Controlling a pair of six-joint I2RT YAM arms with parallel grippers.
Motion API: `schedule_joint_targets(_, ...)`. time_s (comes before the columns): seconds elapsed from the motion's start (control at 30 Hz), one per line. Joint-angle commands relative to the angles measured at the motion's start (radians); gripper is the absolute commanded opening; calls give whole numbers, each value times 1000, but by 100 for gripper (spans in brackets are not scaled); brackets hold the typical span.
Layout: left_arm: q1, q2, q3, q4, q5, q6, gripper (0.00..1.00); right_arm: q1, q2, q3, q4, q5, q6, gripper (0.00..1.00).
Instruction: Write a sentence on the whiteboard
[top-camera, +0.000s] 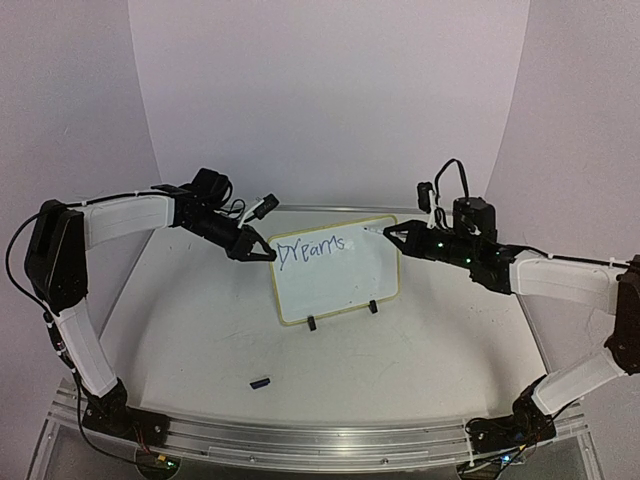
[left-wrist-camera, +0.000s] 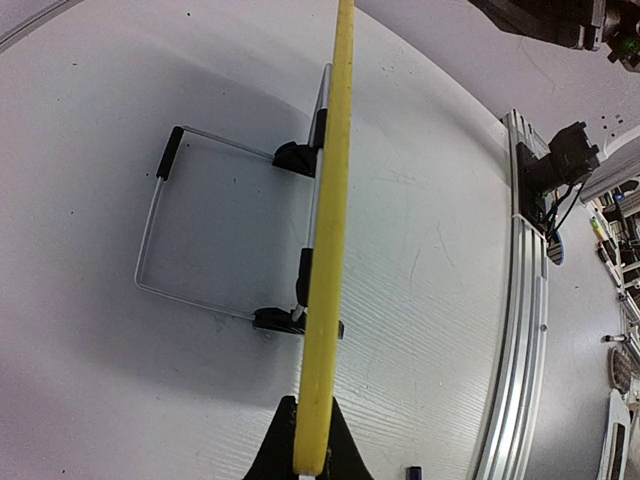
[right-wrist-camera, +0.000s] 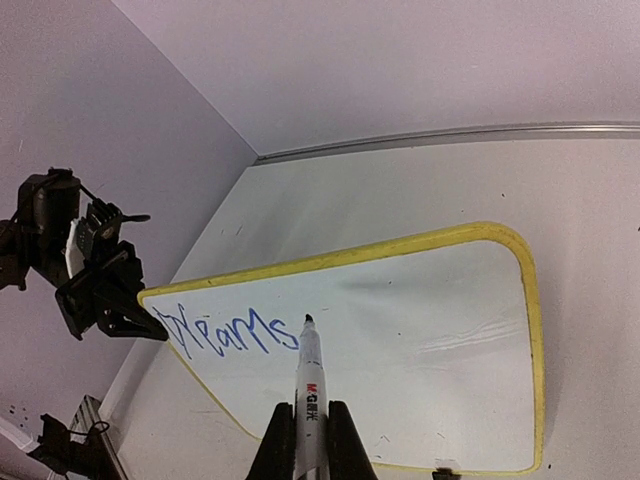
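Note:
The whiteboard (top-camera: 340, 285) stands tilted back on its stand at the table's middle. Blue script reading "Dreams" (top-camera: 312, 249) runs along its top left; only this part of the sentence (right-wrist-camera: 235, 332) shows. My left gripper (top-camera: 265, 256) is shut on the board's yellow left edge (left-wrist-camera: 330, 200), one finger on each side of the frame (left-wrist-camera: 312, 408). My right gripper (right-wrist-camera: 311, 412) is shut on a white marker (right-wrist-camera: 308, 385). The marker's tip is at the board just right of the last letter. From above, the right gripper (top-camera: 395, 233) is by the board's top right corner.
A small dark marker cap (top-camera: 261, 381) lies on the table in front of the board, also seen near the rail (left-wrist-camera: 414, 471). A wire stand (left-wrist-camera: 150, 240) props the board from behind, with two black clip feet (top-camera: 312, 323) at its lower edge. A metal rail (top-camera: 320, 440) lines the near edge.

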Motion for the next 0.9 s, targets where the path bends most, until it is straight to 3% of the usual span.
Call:
schedule_joint_targets(0.0,-17,7,16,-54,-42,17,0,-13,-10,-10,11,-46,-35,0)
schedule_joint_targets(0.87,-17,11,17,-54,-44,18,0,-17,96,71,11,-21,-40,0)
